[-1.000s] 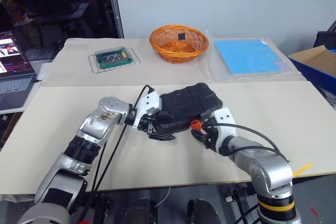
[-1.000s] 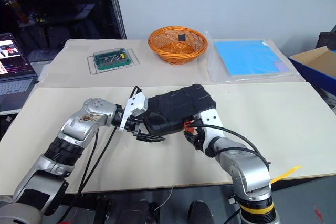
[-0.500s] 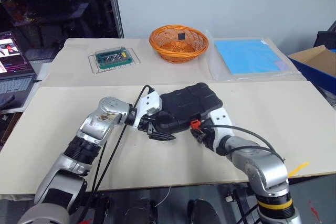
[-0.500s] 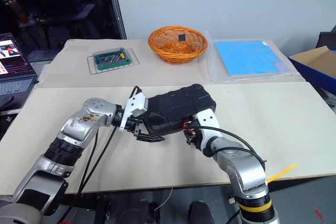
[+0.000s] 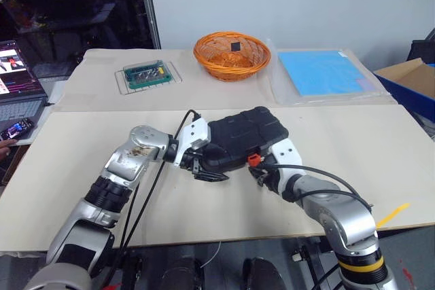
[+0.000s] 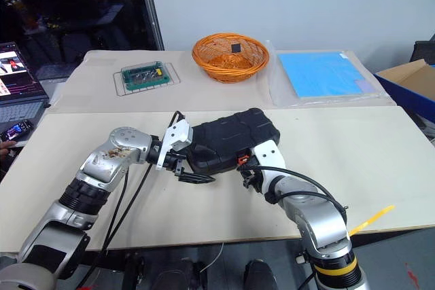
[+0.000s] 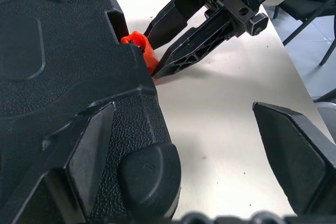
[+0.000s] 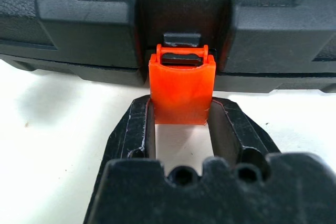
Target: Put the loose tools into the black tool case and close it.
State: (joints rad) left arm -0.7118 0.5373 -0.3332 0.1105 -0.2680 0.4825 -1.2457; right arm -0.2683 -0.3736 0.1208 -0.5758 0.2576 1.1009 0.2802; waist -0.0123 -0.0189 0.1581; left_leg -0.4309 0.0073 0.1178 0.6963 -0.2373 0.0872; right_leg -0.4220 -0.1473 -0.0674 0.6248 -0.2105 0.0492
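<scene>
Here the black tool case (image 5: 239,139) lies closed in the middle of the beige table (image 5: 353,147), and every other thing is placed from it. Behind the case, at the far edge of the table, stands an orange wicker basket (image 5: 231,54) with a small black piece inside. Behind the case toward the robot's left sits a small green box (image 5: 145,73) on a wire rack, and behind it toward the right lies a blue sheet (image 5: 321,72) in a clear cover. Far to the left of the case there is a laptop (image 5: 15,93), and at that edge a hand holds a phone (image 5: 15,129). To the far right stands a blue crate with cardboard (image 5: 410,81). A grey wall closes the room behind the table.

The left gripper (image 5: 204,171) is at the case's left front corner, fingers spread wide; one finger (image 7: 86,156) lies against the ribbed shell and the other is apart over the table. The right gripper (image 5: 259,173) is at the front of the case, narrowly set, its fingers on both sides of the orange latch (image 8: 181,87).

The right wrist view shows the latch flap between the two fingers, touching both. The left wrist view shows the right gripper's fingertips meeting the latch from the side.
</scene>
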